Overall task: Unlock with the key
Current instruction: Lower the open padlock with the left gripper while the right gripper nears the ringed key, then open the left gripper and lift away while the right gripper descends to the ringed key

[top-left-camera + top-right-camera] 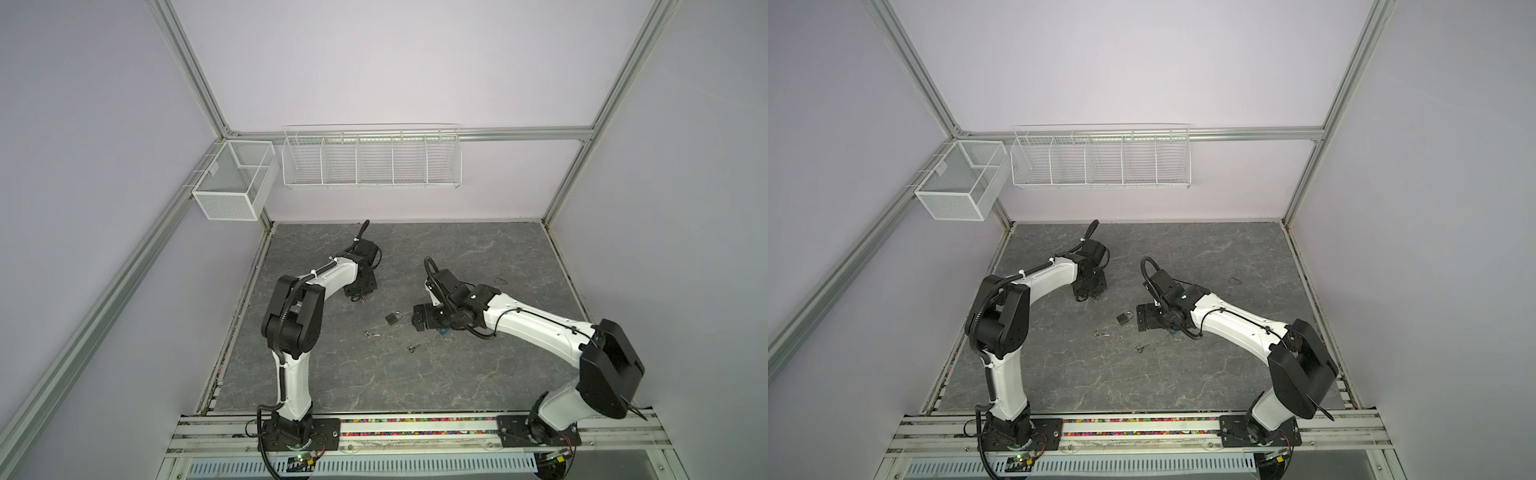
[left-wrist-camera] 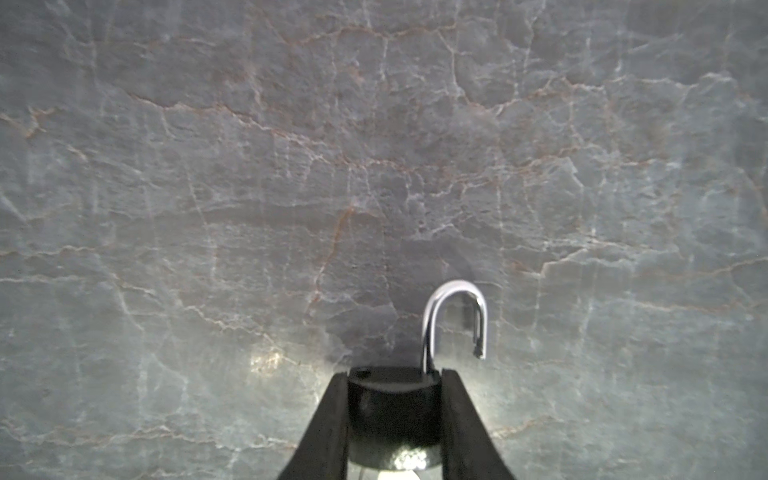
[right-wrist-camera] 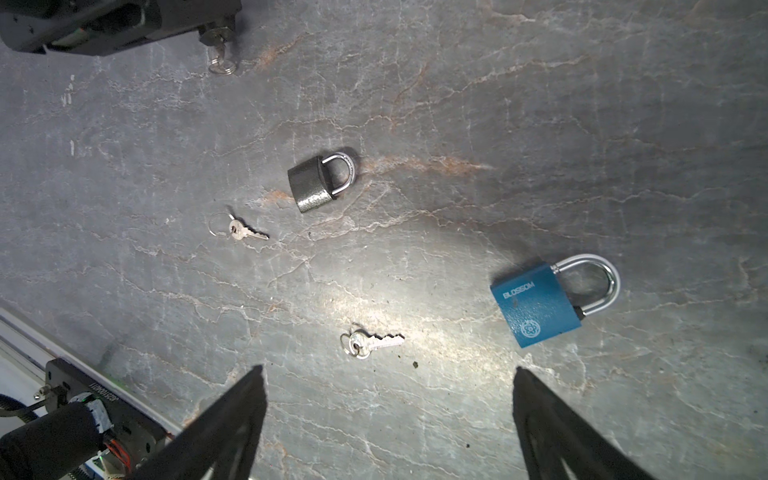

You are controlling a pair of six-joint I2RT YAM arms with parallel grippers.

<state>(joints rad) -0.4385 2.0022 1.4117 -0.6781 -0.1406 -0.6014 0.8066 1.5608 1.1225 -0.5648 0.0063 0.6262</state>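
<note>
Your left gripper (image 2: 395, 372) squeezing black metal padlock (image 2: 392, 407), hoop open; your right gripper (image 3: 388, 369) gaping, empty. Waiting near middle: grey metal padlock (image 3: 311, 185), blue metal padlock (image 3: 534, 309).

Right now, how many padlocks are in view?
3. A black padlock, shackle open, clamped in the left gripper; a grey padlock lies mid-table; a blue padlock lies near the right gripper. More may be hidden.

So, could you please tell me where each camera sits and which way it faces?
Top views: high above the arm bases, looking down and forward at the table; both arms show.
Left wrist: on the left arm, looking along the left pincer, shut on a dark padlock.
Right wrist: on the right arm, looking down past the open right pincer at a grey padlock and blue padlock.
Shared: grey padlock, also in both top views.
</note>
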